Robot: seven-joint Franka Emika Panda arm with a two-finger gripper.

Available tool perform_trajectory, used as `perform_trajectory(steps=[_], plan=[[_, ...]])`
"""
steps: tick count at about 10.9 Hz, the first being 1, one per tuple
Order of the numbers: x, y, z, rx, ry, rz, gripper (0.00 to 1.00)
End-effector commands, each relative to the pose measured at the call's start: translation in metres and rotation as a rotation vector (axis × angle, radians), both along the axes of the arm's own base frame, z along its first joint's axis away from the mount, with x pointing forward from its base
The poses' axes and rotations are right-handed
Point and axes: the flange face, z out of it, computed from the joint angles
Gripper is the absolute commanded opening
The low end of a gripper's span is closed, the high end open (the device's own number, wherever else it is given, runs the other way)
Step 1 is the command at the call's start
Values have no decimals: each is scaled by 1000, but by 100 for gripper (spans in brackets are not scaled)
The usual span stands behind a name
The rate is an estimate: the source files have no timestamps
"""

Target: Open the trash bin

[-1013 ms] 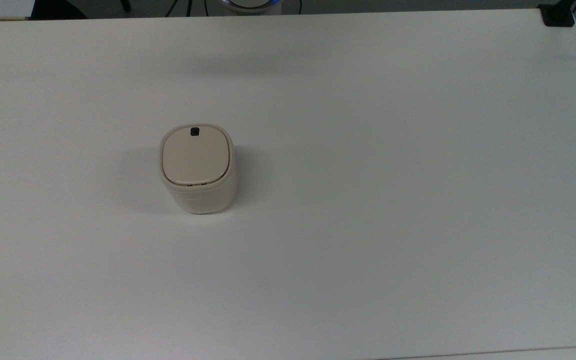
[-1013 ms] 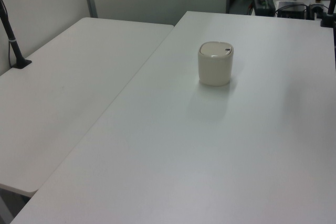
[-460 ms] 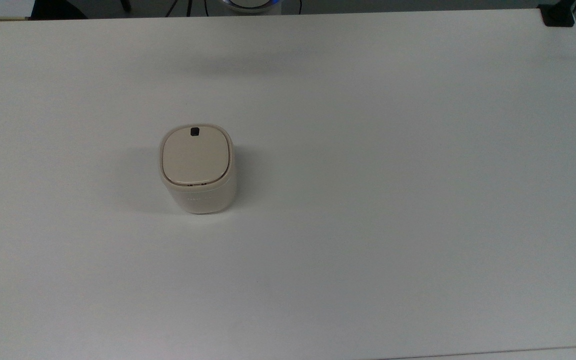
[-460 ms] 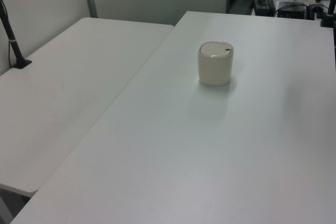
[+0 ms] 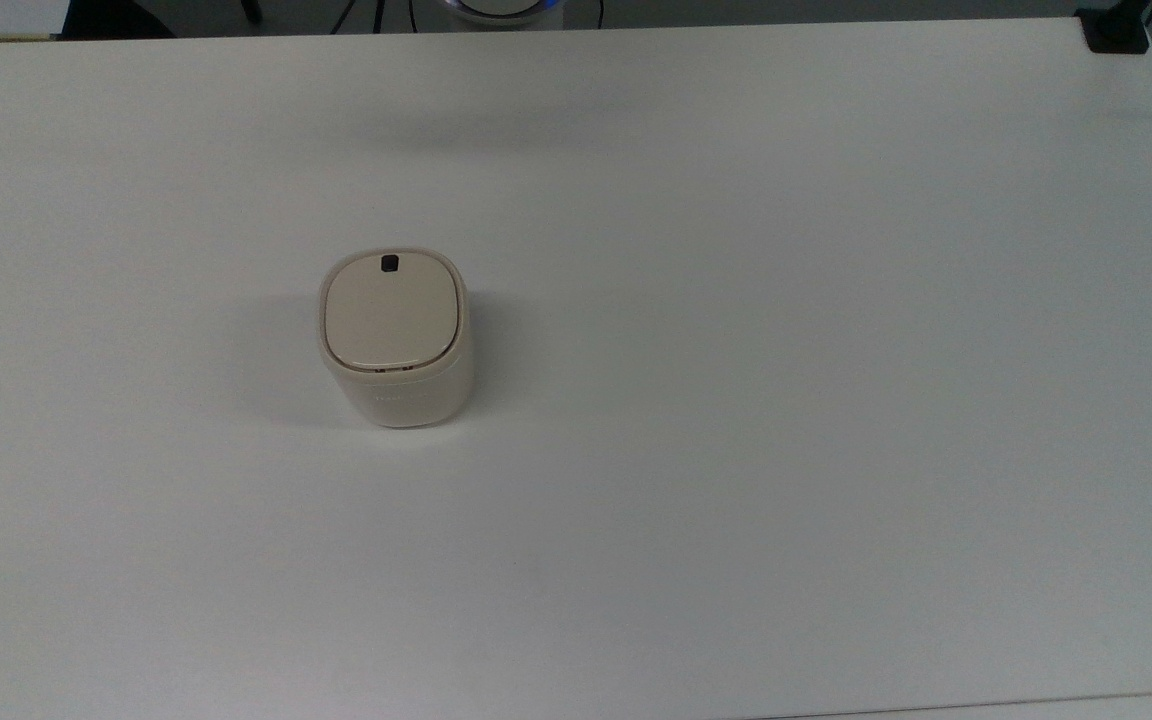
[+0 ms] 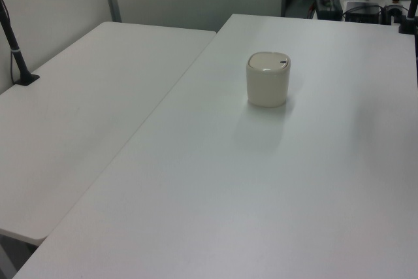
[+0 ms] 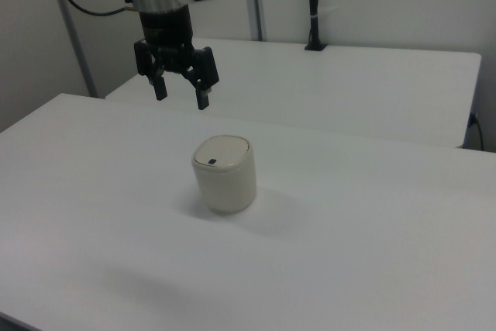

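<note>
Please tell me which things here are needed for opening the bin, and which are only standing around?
Needed:
- trash bin, lid shut
- black latch button
- gripper, open, above the table

Only around:
- white table
- second table
- black pole

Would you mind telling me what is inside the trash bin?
The trash bin has its lid shut flat, black latch button at one edge, so its contents are hidden.

I'm seeing the top view looking straight down, the left and right views facing obliquely from opposite sides, all sharing the trash bin [image 5: 394, 338] on the white table [image 5: 786, 350].
</note>
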Motion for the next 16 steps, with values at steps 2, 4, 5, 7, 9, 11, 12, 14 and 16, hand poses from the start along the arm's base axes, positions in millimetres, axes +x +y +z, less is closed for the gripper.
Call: perform_trajectory(steps=[2,4,5,7,9,11,12,14,16], plan=[[0,2,1,30,-21,13,100],[3,7,1,87,-36,11,100],[10,7,-5,83,-44,8,100],[20,5,-11,71,-61,1,99],[21,7,-12,61,-58,18,86],[37,22,-27,46,-59,45,63],[47,23,-36,41,-71,47,42],[66,39,-57,28,-77,73,12],[90,52,-89,14,-79,92,0]])
